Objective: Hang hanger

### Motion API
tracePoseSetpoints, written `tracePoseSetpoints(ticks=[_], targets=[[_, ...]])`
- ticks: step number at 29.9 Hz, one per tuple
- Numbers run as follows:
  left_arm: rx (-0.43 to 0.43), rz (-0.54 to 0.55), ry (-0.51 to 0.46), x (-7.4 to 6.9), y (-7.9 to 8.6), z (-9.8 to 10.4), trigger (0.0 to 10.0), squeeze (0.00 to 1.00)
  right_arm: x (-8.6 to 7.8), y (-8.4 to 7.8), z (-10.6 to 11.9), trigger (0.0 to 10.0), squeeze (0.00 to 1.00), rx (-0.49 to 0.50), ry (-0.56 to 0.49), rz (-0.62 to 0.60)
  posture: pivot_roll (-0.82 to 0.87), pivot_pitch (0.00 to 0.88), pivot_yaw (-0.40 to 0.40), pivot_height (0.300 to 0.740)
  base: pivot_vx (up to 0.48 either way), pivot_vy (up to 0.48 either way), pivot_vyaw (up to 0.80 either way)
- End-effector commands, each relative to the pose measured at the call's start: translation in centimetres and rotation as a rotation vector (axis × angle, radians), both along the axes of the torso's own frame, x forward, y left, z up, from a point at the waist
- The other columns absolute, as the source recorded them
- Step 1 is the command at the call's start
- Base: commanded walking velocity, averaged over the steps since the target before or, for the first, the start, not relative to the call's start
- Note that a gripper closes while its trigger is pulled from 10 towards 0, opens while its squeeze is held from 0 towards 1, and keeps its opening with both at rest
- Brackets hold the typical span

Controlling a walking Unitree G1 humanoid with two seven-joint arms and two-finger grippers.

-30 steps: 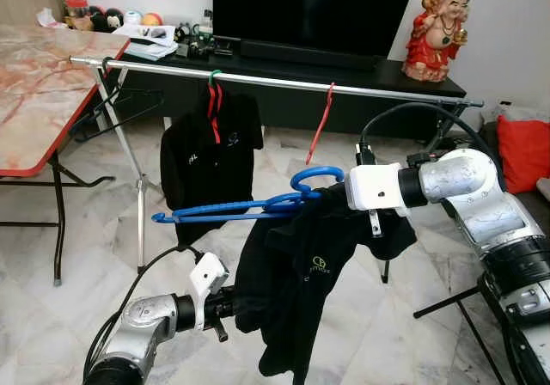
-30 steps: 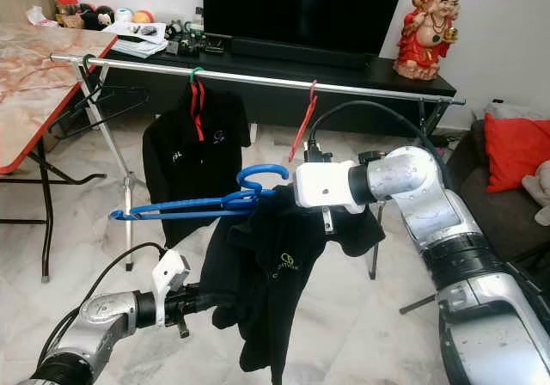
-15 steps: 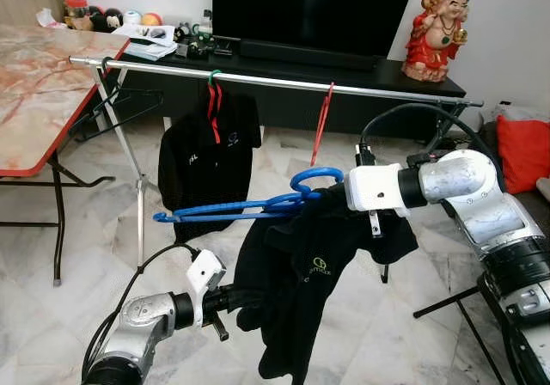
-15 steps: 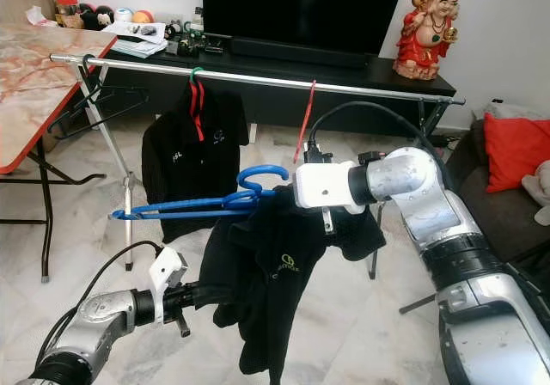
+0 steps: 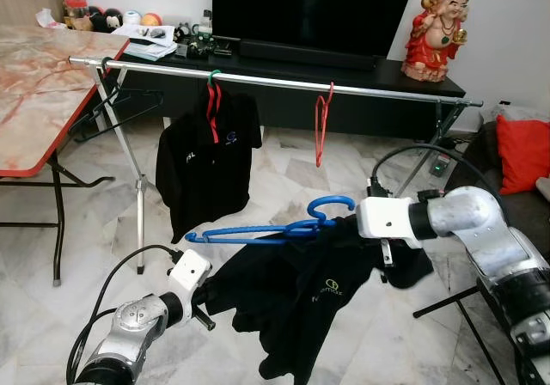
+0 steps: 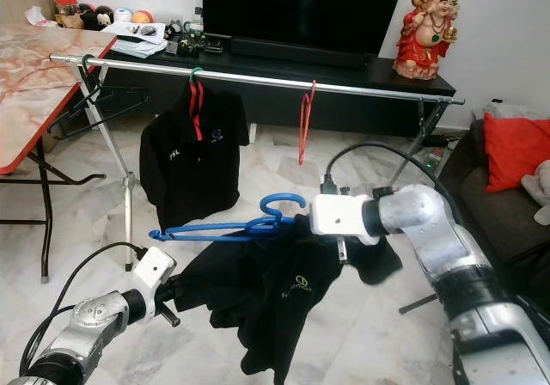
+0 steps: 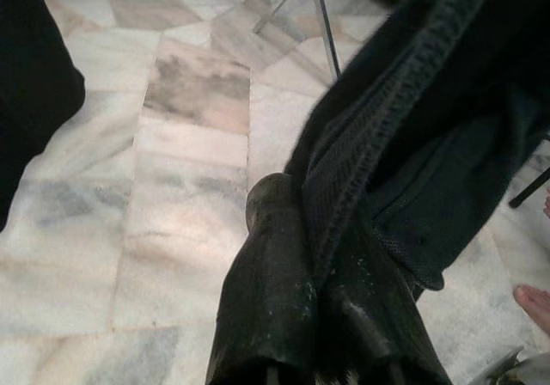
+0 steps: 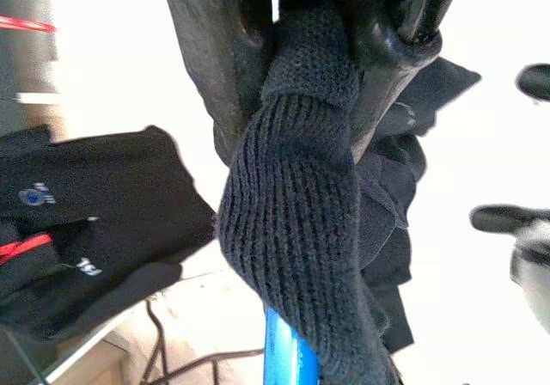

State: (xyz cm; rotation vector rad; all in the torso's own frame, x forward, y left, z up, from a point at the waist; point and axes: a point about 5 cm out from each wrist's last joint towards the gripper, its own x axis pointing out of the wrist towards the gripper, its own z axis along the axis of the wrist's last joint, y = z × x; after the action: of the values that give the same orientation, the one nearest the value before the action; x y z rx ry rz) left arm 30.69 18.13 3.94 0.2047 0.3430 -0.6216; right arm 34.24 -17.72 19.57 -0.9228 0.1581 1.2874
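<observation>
Blue hanger (image 5: 266,229): it is being held out flat below the silver rail, at about 6 o'clock from the red hanger, with its hook curling up beside the right gripper.
Black shirt (image 5: 314,295): it is being draped over the blue hanger and is drooping down toward the floor; a small yellow logo is showing on it.
Right gripper (image 8: 314,54): its two black fingers are being pressed narrow on the ribbed collar of the black shirt, just above the blue hanger's neck. The hanger is being held up from its 3 o'clock end.
Left gripper (image 7: 331,256): its fingers are being kept close together on a fold of the black shirt's edge, low at about 8 o'clock from the hanger.
Silver rail (image 5: 275,79): it is being held up by a metal stand and is running across the room in front of the TV cabinet.
Second black shirt (image 5: 206,166): it is being hung on the rail by a hanger with a green hook, at about 10 o'clock from the blue hanger.
Red hanger (image 5: 322,127): it is hanging bare on the rail.
Table (image 5: 34,93): it is standing at 9 o'clock, with a pinkish marble top.
Red figure (image 5: 436,37): it is being kept on the cabinet at about 1 o'clock.
Floor (image 5: 86,230): it is being covered by pale marble tiles.
</observation>
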Motion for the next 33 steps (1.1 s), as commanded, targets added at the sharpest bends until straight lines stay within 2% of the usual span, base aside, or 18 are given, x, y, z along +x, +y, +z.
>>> tracePoseSetpoints(ticks=[1,3,4,6,7,8,11,16,22,27,33], targets=[[0.021,-0.007,0.028,-0.3,-0.2,-0.6,0.0,0.0,-0.5,-1.5,0.8,0.0,0.0,0.048,0.013,-0.025,-0.06,0.024,-0.117,0.74,0.0,0.0,0.0],[0.02,-0.008,0.028,-0.3,-0.2,-0.6,0.0,0.0,-0.9,-1.8,0.3,0.0,0.0,0.032,0.043,-0.014,-0.06,0.025,-0.118,0.74,0.0,0.0,0.0],[0.018,-0.009,0.03,-0.3,-0.3,-0.7,0.0,0.0,-1.2,-3.0,-0.8,0.0,0.0,-0.026,0.073,-0.039,-0.06,0.026,-0.118,0.74,0.0,0.0,0.0],[0.018,-0.01,0.031,-0.4,-0.4,-0.7,0.0,0.0,-1.5,-3.9,-1.5,0.0,0.0,-0.079,0.093,-0.06,-0.06,0.026,-0.118,0.74,0.0,0.0,0.0],[0.019,-0.01,0.032,-0.4,-0.4,-0.8,0.0,0.0,-1.5,-4.4,-1.7,0.0,0.0,-0.106,0.098,-0.078,-0.06,0.026,-0.117,0.74,0.0,0.0,0.0],[0.021,-0.01,0.035,-0.4,-0.4,-0.8,0.0,0.0,-1.4,-5.4,-2.2,0.0,0.0,-0.177,0.087,-0.123,-0.06,0.025,-0.116,0.74,0.0,0.0,0.0],[0.021,-0.011,0.038,-0.4,-0.4,-0.9,0.0,0.0,-1.4,-6.4,-2.7,0.0,0.0,-0.272,0.069,-0.16,-0.06,0.026,-0.115,0.74,0.0,0.0,0.0],[0.022,-0.011,0.041,-0.4,-0.3,-0.9,0.0,0.0,-1.5,-6.5,-3.0,0.0,0.0,-0.28,0.069,-0.175,-0.06,0.027,-0.112,0.74,0.0,0.0,0.0],[0.007,-0.016,0.027,-0.1,-0.1,-0.4,0.0,0.0,-1.4,-6.7,-4.4,0.0,0.0,-0.372,0.043,-0.192,-0.05,0.028,-0.109,0.74,0.0,0.0,0.0],[0.012,0.004,-0.001,0.5,0.5,0.5,0.0,0.0,-1.7,-6.7,-5.5,0.0,0.0,-0.415,0.062,-0.194,-0.04,0.027,-0.108,0.74,0.0,0.0,0.0],[-0.022,-0.048,-0.019,0.7,0.3,1.4,0.0,0.0,-1.4,-7.0,-6.5,0.0,0.0,-0.467,0.012,-0.239,-0.04,0.026,-0.105,0.74,0.0,0.0,0.0]])
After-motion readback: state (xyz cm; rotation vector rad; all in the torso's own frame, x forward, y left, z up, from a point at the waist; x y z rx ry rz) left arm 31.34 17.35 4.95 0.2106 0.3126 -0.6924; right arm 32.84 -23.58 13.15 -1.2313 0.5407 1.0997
